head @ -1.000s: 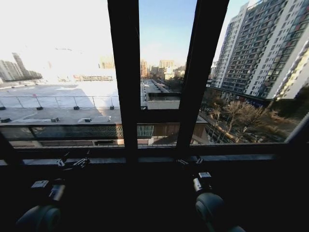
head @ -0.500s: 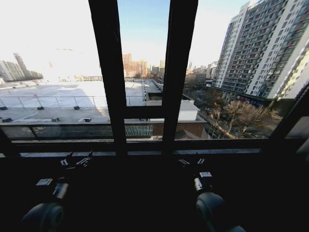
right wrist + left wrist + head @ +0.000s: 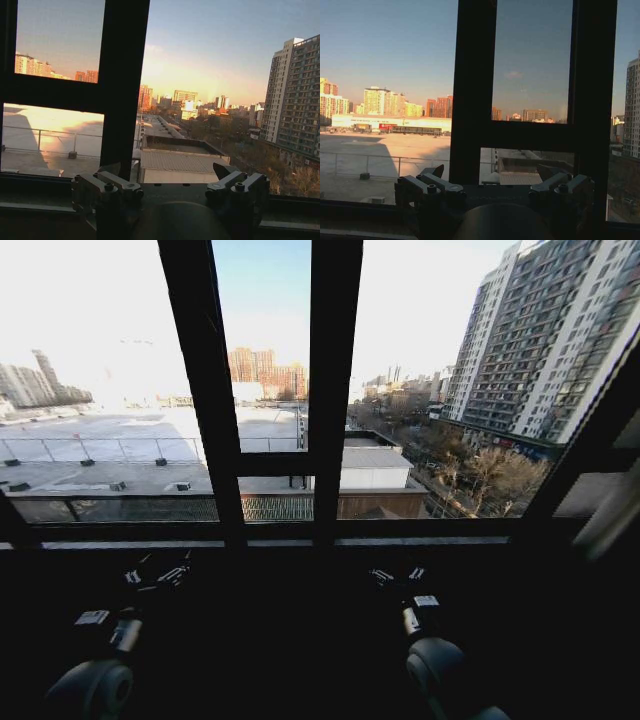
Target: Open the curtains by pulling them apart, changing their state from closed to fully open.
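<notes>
In the head view the window frame stands in the middle, with two dark upright bars and a short crossbar between them. At 3 o'clock, by the picture's edge, there is a pale strip that may be the edge of the curtains; it is too dim to be sure. Its long axis is slanted, from 1 o'clock down to 7 o'clock. The glass across the middle is bare, and the city shows through it, with a tower block at 2 o'clock. Below the sill the left gripper is at 7 o'clock and the right gripper at 5 o'clock. Both are low, pointing toward the window, apart from the frame and well apart from the pale strip.

In the left wrist view the left gripper has its jaws spread wide and nothing between them. The frame's bars stand straight ahead of it.

In the right wrist view the right gripper is also spread wide and holds nothing. One upright bar stands before it, and the tower block is far behind the glass.
</notes>
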Controlling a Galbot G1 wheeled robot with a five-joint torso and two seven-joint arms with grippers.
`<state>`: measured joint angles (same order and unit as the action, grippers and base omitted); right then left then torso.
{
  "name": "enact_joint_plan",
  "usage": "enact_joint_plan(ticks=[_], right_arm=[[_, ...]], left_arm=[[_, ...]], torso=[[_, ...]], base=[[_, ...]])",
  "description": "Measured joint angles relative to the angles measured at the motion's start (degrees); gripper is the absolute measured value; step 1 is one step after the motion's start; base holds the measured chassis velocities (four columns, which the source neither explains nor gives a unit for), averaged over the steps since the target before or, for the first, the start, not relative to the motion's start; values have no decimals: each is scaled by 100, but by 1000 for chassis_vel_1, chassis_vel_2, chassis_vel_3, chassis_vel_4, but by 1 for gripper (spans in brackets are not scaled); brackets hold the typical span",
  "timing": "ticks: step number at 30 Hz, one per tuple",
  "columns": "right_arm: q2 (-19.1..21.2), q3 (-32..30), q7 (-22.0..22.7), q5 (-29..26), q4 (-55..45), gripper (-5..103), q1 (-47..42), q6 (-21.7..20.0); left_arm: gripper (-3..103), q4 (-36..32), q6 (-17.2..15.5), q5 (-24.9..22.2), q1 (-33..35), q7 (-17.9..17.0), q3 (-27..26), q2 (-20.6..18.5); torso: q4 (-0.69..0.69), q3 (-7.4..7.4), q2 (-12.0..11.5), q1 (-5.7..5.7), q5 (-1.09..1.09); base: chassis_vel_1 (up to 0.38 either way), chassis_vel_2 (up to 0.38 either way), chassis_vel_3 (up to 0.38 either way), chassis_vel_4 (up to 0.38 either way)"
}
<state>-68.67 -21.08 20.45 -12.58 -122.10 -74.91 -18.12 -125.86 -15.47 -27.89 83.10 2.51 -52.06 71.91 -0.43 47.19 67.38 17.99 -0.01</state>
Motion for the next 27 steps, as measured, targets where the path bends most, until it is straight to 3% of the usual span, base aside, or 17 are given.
enact_joint_plan(ticks=[16, 27], right_arm=[[-10, 13, 18, 44, -11, 100, -24, 120], [-19, 37, -12, 230, 22, 100, -59, 163]], left_arm=[[100, -23, 82, -18, 15, 0, -33, -24], [100, 20, 128, -22, 9, -4, -7, -1]], torso=[[0, -3, 3, -5, 3], [-2, 2, -3, 6, 4]], base=[[56, -346, -57, 343], [33, -14, -35, 3]])
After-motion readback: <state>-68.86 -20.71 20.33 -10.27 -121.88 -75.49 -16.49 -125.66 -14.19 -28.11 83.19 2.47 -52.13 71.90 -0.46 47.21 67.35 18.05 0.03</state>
